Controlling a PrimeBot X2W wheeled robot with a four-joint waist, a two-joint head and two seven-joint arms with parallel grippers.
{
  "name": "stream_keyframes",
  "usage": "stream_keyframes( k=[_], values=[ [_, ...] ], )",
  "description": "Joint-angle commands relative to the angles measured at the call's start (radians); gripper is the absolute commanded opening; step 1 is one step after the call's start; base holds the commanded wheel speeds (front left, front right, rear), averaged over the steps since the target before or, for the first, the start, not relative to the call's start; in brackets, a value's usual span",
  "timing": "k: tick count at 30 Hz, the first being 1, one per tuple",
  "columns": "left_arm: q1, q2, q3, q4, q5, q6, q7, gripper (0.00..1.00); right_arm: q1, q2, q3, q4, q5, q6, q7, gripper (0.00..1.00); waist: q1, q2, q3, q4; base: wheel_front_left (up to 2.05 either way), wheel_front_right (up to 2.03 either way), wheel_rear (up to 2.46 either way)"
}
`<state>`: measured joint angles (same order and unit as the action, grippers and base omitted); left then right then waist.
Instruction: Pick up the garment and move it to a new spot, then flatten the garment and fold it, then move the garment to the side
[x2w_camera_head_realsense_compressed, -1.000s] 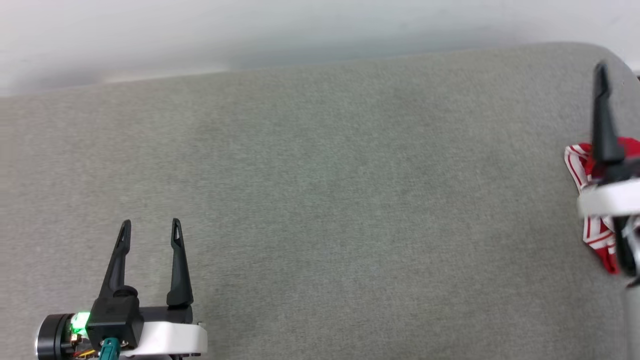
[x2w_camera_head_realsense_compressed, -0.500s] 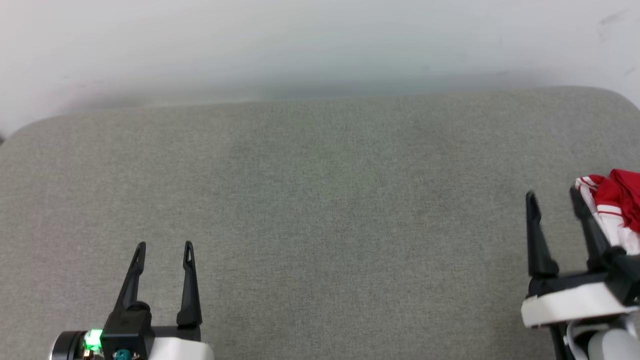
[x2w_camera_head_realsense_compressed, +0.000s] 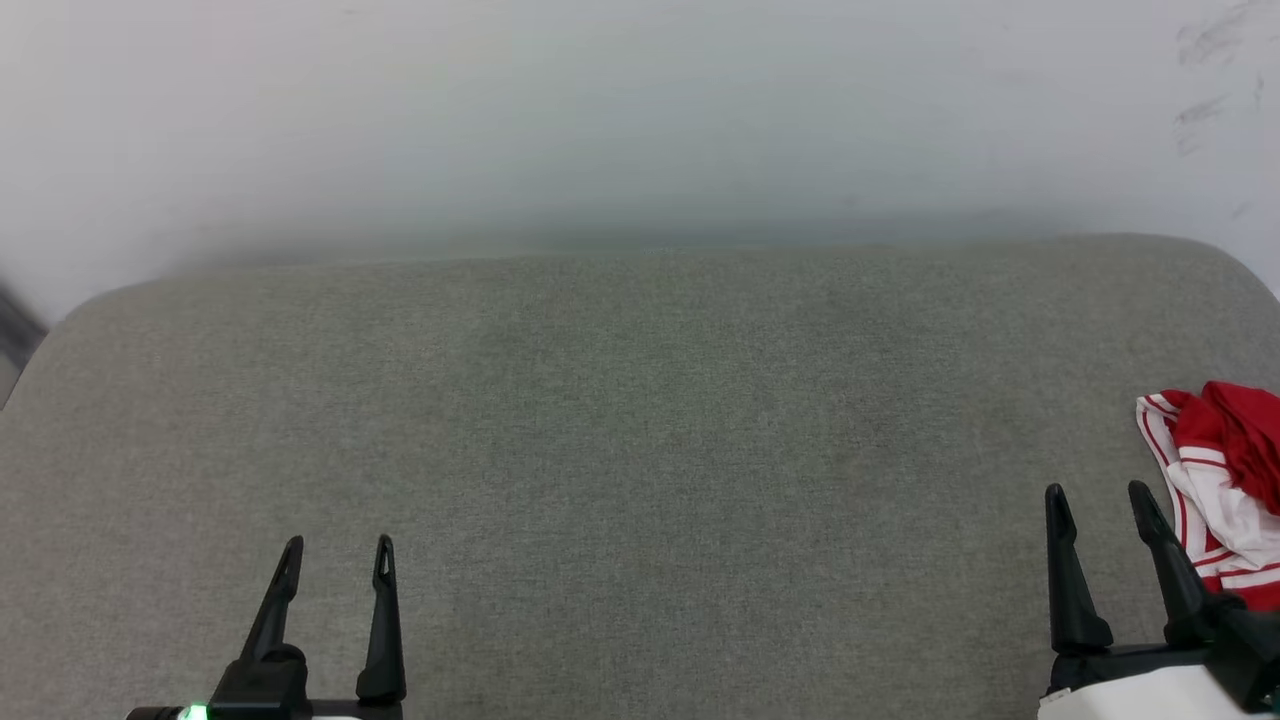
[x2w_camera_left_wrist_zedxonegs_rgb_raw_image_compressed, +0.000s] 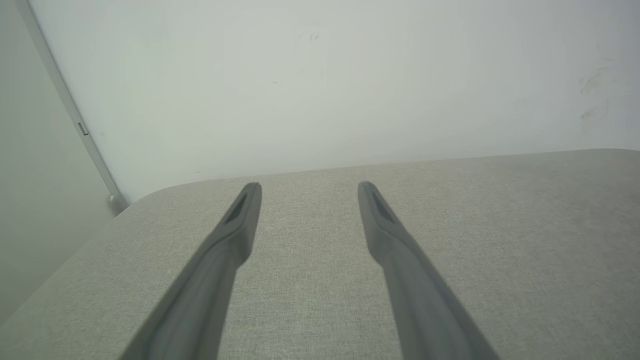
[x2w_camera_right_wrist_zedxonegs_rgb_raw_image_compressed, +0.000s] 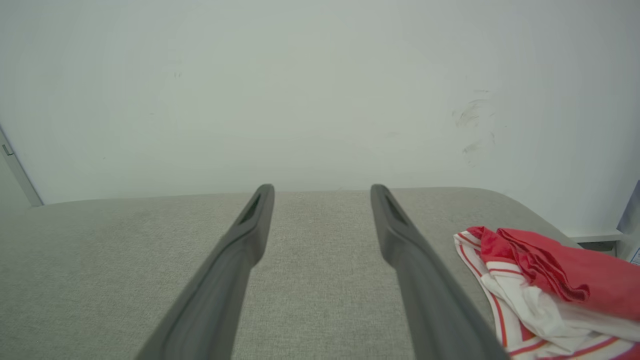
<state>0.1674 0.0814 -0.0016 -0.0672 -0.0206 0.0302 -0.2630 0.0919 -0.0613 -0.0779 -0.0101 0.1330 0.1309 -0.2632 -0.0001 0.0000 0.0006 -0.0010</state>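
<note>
Head view: the crumpled red-and-white jersey (x2w_camera_head_realsense_compressed: 1225, 480) lies at the right edge of the grey cushion (x2w_camera_head_realsense_compressed: 640, 450), just beside the right gripper (x2w_camera_head_realsense_compressed: 1097, 492); the left gripper (x2w_camera_head_realsense_compressed: 338, 545) is well apart. Wrist views: both grippers are spread open and empty. The jersey looks soft and light, so a raised fold seems the best place to pinch.

Left gripper (x2w_camera_head_realsense_compressed: 337, 548) sits low at the left of the head view, its two dark fingers (x2w_camera_left_wrist_zedxonegs_rgb_raw_image_compressed: 235, 240) parted and pointing straight ahead. Right gripper (x2w_camera_head_realsense_compressed: 1097, 495) stands at the lower right, slightly higher in the frame, fingers likewise spread above a white wrist (x2w_camera_head_realsense_compressed: 1130, 698).
</note>
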Motion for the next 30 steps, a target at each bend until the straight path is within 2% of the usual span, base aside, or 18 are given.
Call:
stream_keyframes(
  k=[1, 15, 16, 19, 30],
  values=[
    [0.012, -0.004, 0.001, 0.004, 0.004, -0.002, -0.002, 1.00, 0.019, 0.006, -0.001, -0.007, 0.005, 0.000, -0.001, 1.00, 0.0001, 0.0000, -0.003, 0.001, 0.00, 0.00, 0.00],
    [0.017, -0.009, 0.010, 0.011, 0.007, -0.019, -0.002, 1.00, 0.052, 0.013, 0.009, 0.000, 0.016, 0.000, -0.001, 1.00, 0.0001, 0.0000, -0.010, -0.001, 0.00, 0.00, 0.00],
    [0.011, -0.005, 0.008, 0.013, 0.004, -0.019, 0.000, 0.00, 0.039, 0.008, 0.009, 0.003, 0.014, 0.000, 0.000, 0.00, 0.0001, 0.0000, -0.011, -0.002, 0.00, 0.00, 0.00],
    [0.013, -0.006, 0.006, 0.045, -0.001, -0.019, 0.001, 0.00, 0.040, 0.008, 0.010, 0.032, 0.015, 0.000, 0.001, 0.00, 0.0001, 0.0000, -0.011, -0.002, 0.00, 0.00, 0.00],
    [-0.026, -0.004, 0.014, 0.080, -0.224, -0.038, 0.046, 0.00, 0.009, -0.002, 0.018, 0.058, 0.227, 0.000, 0.041, 0.00, 0.0001, 0.0000, -0.010, -0.001, 0.00, 0.00, 0.00]
  ],
)
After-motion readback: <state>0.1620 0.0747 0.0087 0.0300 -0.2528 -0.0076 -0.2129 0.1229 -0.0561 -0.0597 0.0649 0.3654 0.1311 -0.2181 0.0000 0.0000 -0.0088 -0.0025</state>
